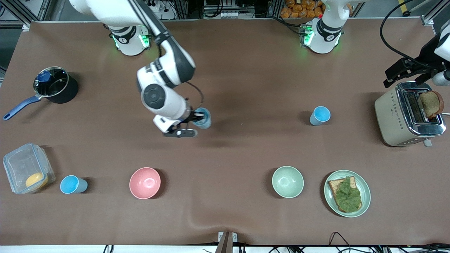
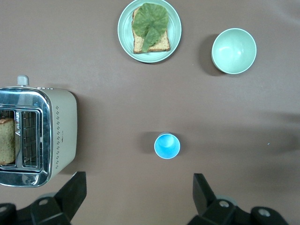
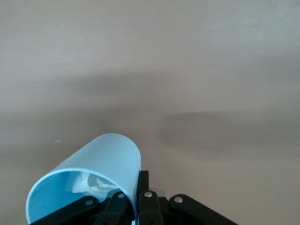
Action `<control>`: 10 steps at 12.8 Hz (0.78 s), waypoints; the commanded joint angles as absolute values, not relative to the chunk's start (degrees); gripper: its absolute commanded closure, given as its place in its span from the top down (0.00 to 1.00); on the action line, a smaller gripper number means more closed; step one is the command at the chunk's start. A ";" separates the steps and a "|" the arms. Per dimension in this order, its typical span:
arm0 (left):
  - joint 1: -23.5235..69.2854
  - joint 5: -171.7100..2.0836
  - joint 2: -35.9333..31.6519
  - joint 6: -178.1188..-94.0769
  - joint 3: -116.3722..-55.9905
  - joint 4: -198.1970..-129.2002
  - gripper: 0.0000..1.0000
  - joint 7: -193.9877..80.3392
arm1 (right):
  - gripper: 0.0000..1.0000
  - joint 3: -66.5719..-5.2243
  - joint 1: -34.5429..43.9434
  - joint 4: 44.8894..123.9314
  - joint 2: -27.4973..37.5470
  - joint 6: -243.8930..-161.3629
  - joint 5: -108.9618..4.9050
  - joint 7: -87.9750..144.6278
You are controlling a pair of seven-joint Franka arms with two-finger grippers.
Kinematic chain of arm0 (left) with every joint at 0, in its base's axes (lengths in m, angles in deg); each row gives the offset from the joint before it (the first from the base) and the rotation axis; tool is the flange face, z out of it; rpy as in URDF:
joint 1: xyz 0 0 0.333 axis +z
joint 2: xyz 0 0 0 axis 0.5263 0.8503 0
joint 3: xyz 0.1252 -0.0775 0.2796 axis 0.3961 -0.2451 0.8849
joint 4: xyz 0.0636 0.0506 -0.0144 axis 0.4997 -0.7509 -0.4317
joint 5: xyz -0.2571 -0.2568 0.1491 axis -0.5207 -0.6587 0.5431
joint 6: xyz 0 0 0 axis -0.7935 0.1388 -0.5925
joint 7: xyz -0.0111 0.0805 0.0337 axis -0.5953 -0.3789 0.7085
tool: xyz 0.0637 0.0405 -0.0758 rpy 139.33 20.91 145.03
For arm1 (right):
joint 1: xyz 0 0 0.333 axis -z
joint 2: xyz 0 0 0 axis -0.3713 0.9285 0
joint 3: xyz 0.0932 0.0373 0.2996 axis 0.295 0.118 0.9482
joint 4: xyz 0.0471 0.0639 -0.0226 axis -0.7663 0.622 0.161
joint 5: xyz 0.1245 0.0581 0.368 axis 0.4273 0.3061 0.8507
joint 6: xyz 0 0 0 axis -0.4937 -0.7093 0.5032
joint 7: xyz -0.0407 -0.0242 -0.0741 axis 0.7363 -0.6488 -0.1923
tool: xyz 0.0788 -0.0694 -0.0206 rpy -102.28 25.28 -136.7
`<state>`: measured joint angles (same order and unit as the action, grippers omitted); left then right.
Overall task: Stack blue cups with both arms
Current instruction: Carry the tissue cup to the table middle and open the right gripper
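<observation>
- Brown cloth bench (image 1: pixel 225 70); clock positions are read from its middle in the front view.
- Black saucepan (image 1: pixel 55 85), blue handle, at 10 o'clock.
- Clear plastic box (image 1: pixel 28 168) at 8 o'clock, an orange-yellow round thing (image 1: pixel 36 180) inside.
- First blue cup (image 1: pixel 72 184), light blue, on the bench just beside the box, at the box's 3 o'clock.
- Pink bowl (image 1: pixel 145 182) at 7 o'clock, mouth up.
- Right tool (image 1: pixel 197 117), over the bench just toward 10 o'clock of the middle; its fingers are clamped on the rim of the second blue cup.
- Second blue cup (image 3: pixel 101 161), held tipped onto its side in the right tool, with a white patch inside.
- Pale green bowl (image 1: pixel 287 181) at 5 o'clock, mouth up.
- Third blue cup (image 1: pixel 320 116), upright at 2 o'clock, standing alone, well apart from the bowls. In the left wrist view it sits between the tool's spread fingers, lower down on the bench.
- Green plate (image 1: pixel 365 196) at 4 o'clock, just beside the pale green bowl, bearing toast (image 1: pixel 334 184) topped with a green leaf (image 1: pixel 348 195).
- Cream and chrome toaster (image 1: pixel 390 116) at 3 o'clock, with a bread slice (image 1: pixel 431 103) standing up out of one slot.
- Left tool (image 2: pixel 139 199), up in the air by the toaster, fingers wide apart and empty. This arm waits.
</observation>
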<state>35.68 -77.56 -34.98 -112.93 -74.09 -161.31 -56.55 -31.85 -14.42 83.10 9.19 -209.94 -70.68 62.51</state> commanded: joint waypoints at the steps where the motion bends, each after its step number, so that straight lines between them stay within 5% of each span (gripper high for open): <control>1: 36.06 -77.49 -34.71 -112.01 -74.54 -160.31 1.00 -55.89 | 0.00 -32.73 -19.23 77.94 16.96 -215.03 -68.75 67.88; 7: 36.15 -77.58 -34.35 -112.01 -74.54 -160.23 1.00 -56.07 | 0.00 -33.00 -25.39 77.76 22.07 -224.02 -69.54 72.03; 8: 36.58 -77.58 -34.53 -112.01 -74.45 -160.31 1.00 -57.11 | 0.36 -33.08 -25.49 77.67 22.08 -223.85 -69.54 71.94; 9: 37.11 -77.67 -34.44 -112.01 -74.62 -160.31 1.00 -57.21 | 0.99 -33.26 -25.23 77.67 21.47 -223.51 -69.89 71.77; 10: 36.77 -77.41 -34.44 -112.01 -75.06 -160.23 1.00 -56.69 | 1.00 -33.35 -25.22 77.50 20.94 -223.15 -70.85 71.77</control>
<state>36.03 -77.56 -34.62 -112.93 -74.13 -161.31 -56.55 -32.27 -24.74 78.92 21.24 -223.97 -70.05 71.04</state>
